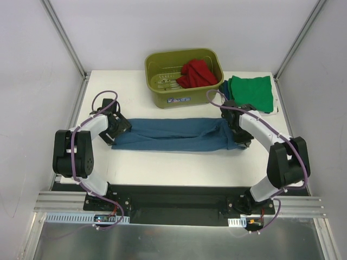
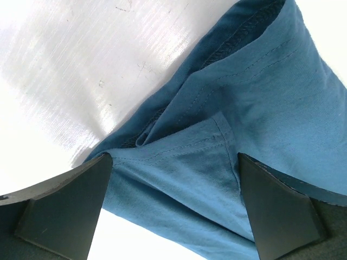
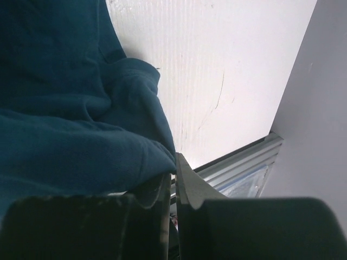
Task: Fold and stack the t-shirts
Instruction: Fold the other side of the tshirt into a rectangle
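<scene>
The teal-blue t-shirt (image 1: 173,135) lies folded into a long strip across the middle of the table. My left gripper (image 1: 115,131) is at its left end. In the left wrist view the gripper (image 2: 173,211) is open, with the shirt's hem (image 2: 184,162) lying between the fingers (image 2: 65,206). My right gripper (image 1: 241,138) is at the strip's right end. In the right wrist view the gripper (image 3: 174,162) is shut, with the shirt's bunched edge (image 3: 81,141) at its tip. The green t-shirt (image 1: 250,92) lies folded at the back right. The red t-shirt (image 1: 196,73) is crumpled in the tub.
The olive-green plastic tub (image 1: 184,97) stands at the back centre, just behind the strip. A dark blue cloth edge (image 1: 224,89) shows left of the green shirt. Metal frame posts rise at the back corners. The table's front edge (image 1: 179,181) is close before the strip.
</scene>
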Controlling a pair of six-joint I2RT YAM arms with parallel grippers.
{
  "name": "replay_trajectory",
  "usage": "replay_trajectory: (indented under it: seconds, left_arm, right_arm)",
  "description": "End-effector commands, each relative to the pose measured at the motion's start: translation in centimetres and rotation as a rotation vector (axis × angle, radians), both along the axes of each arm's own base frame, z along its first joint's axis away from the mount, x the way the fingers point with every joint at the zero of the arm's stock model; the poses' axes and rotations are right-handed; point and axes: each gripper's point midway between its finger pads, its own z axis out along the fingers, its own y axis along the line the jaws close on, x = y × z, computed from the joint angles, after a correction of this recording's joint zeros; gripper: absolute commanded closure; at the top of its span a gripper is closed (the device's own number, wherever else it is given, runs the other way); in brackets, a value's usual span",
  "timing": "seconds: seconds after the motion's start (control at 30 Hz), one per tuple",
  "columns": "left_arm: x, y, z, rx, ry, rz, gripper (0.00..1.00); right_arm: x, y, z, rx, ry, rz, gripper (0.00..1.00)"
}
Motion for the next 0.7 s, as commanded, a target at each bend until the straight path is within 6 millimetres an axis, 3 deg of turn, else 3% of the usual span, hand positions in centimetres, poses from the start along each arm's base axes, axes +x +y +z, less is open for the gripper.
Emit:
replay_trajectory:
  seconds: [0.0,0.2,0.4,0.6,0.63,0.67]
  left_arm:
    - [-0.4,0.7,-0.4,0.026,0.024,-0.014,0.01]
    - [-0.5,1.0,-0.4,0.032,0.027,-0.013,0.01]
    - [-0.5,1.0,-0.2,0.029,0.023,-0.012,0.01]
    - [-0.6,0.8,0.0,0.016,0.018,-0.018,0.01]
    - [-0.6,0.7,0.2,0.01,0.011,-0.022,0.01]
    - [-0.4,0.6,0.7,0.008,-0.007,-0.024,0.01]
  right_arm:
    - [-0.6,-2.3,-0.4,-0.12,0.09,-0.003,0.92]
    - [-1.7,-3.0,-2.4,-0.091,0.12,-0.137,0.83]
    - [-3.3,-5.3,-1.4,-0.102,0.056,-0.304,0.8]
    - [-2.6,-3.9,1.0,0.06,-0.117,-0.297,0.78]
    - [-2.1,-2.4,1.0,0.163,-0.145,-0.279,0.78]
    - [-1.7,-1.4,2.2,0.252,-0.218,-0.247,0.77]
